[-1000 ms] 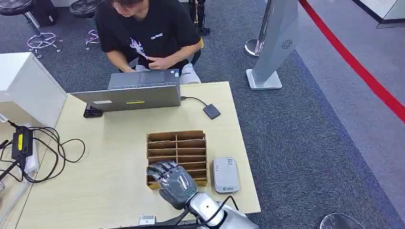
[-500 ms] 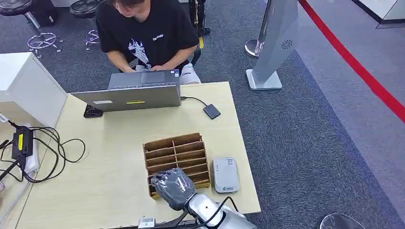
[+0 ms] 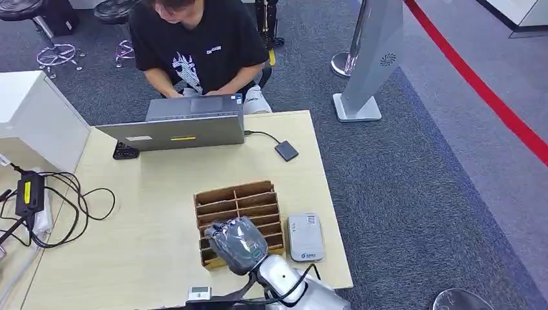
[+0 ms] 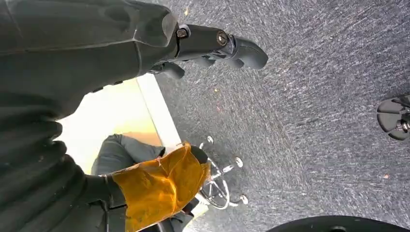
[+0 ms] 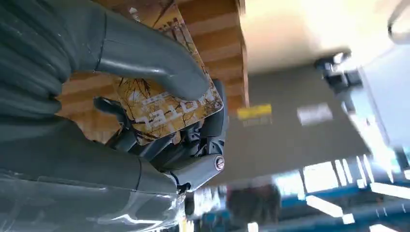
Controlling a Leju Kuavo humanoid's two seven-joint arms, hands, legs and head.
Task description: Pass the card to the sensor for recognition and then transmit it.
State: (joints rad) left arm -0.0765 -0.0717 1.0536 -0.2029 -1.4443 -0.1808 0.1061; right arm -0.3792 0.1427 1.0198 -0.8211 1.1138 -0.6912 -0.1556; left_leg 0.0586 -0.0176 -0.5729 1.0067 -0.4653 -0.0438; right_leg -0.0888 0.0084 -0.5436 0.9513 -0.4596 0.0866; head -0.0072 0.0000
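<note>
**Right hand pinches a printed card above the cardboard organizer**

The card (image 5: 167, 104) carries pale block lettering that, turned over in the right wrist view, looks like "HOTEL" on a gold and brown pattern of thin branch-like lines; smaller print above it is too fine to read. The right hand (image 3: 236, 244) holds this card between its thick grey thumb (image 5: 150, 58) and the darker fingers (image 5: 193, 140) curled behind it. The card's long axis runs roughly across the thumb, its free end pointing to the top of the right wrist view, over the organizer. In the head view the hand hovers over the near rows of the brown slotted cardboard organizer (image 3: 238, 200), hiding the card.

Just beside the organizer, on the right, lies the grey card sensor (image 3: 305, 236), flat on the pale wooden table (image 3: 148, 213); it bears a small green logo near its near edge, unreadable. The laptop's lid carries a yellow strip and a white label.

The left hand (image 4: 96, 63) hangs over grey carpet with its fingers apart, holding nothing.
</note>
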